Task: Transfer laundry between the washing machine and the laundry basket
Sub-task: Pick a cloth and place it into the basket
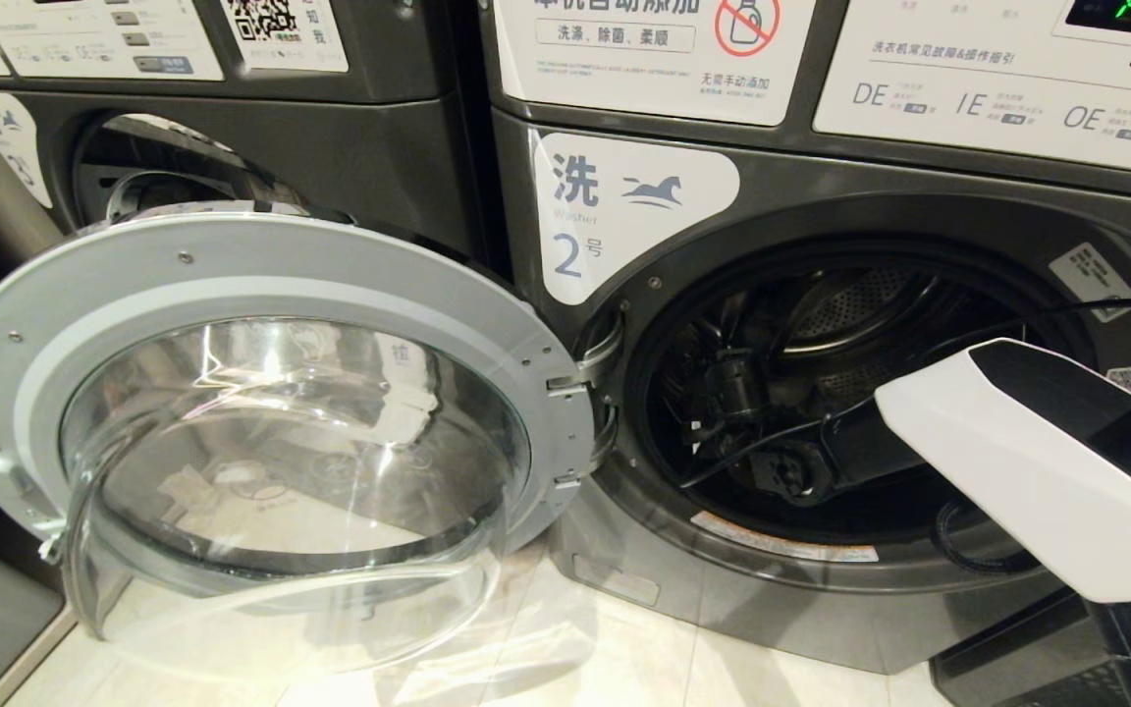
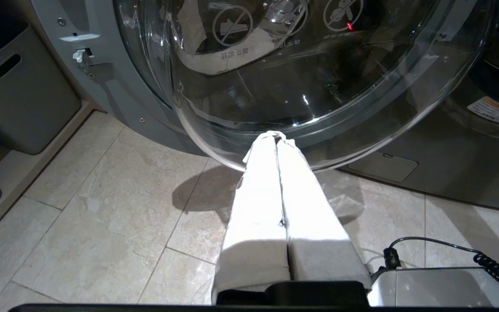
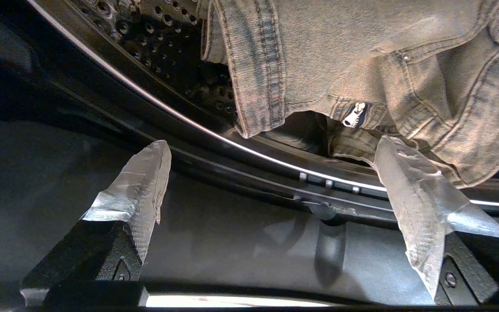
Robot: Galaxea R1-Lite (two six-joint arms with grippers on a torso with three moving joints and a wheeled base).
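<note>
The right gripper (image 3: 271,173) is wide open at the door of the washing machine (image 1: 821,196), and the laundry (image 3: 362,65) lies just past it in the drum, so it should reach in and grab a thick fold before closing.

The washing machine (image 1: 723,550) is showing up dark grey, with a white label (image 1: 615,211) carrying a blue-grey 2 and a little horse mark. Its door (image 1: 261,422) is wearing a pale grey ring around clear glass. The laundry (image 3: 362,65) is looking faded grey-olive denim with visible stitching and a silver zipper pull. Both hands are sporting whitish tape, left hand (image 2: 275,136) and right hand (image 3: 271,151). Floor (image 2: 102,208) is looking beige, marbled tile.
</note>
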